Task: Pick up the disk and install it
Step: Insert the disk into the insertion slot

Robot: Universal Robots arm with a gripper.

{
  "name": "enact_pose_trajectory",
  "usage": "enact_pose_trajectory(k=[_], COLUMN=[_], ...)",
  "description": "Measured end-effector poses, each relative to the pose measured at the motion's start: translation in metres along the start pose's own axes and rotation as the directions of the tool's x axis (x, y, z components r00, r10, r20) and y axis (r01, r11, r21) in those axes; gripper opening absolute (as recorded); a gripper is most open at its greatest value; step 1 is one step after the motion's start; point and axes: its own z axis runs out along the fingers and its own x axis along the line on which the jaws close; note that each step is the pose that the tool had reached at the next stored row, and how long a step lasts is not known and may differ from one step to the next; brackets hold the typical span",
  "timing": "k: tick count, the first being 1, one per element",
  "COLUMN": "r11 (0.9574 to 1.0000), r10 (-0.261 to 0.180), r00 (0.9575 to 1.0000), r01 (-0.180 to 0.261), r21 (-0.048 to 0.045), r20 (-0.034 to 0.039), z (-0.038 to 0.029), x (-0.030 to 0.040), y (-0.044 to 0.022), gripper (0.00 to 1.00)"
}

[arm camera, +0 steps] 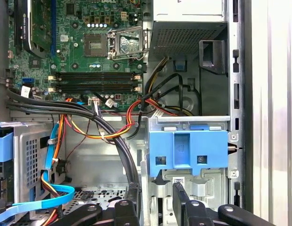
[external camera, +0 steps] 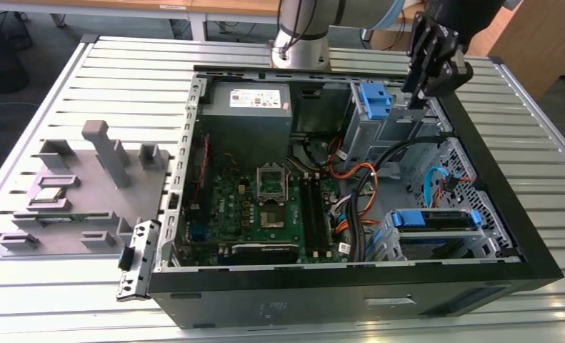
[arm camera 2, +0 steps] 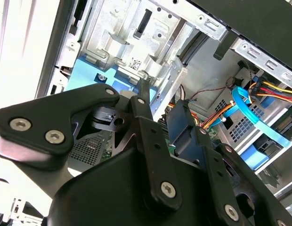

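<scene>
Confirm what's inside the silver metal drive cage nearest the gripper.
A blue plastic bracket sits in the silver metal cage; anything behind the bracket is covered.

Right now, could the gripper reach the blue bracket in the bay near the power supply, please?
Probably yes: the open gripper hangs just off the blue bracket, and the cables run clear beside it.

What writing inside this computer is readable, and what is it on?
White sticker on the grey power supply: print too small to read.
Small code sticker on the metal drive cage: too small to read.
Green circuit board: "DELL" can be read on it.
"DELL" reads clearly.
</scene>
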Motion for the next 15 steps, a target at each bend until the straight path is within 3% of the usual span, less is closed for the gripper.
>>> enact_pose_trajectory(k=[15], r11=[1.0000], r10=[0.000], r00=[1.0000], r01=[0.000], r21=[0.0000], r20=[0.0000], z=[0.0002], x=[-0.0056], y=[0.0001], gripper=[0.42])
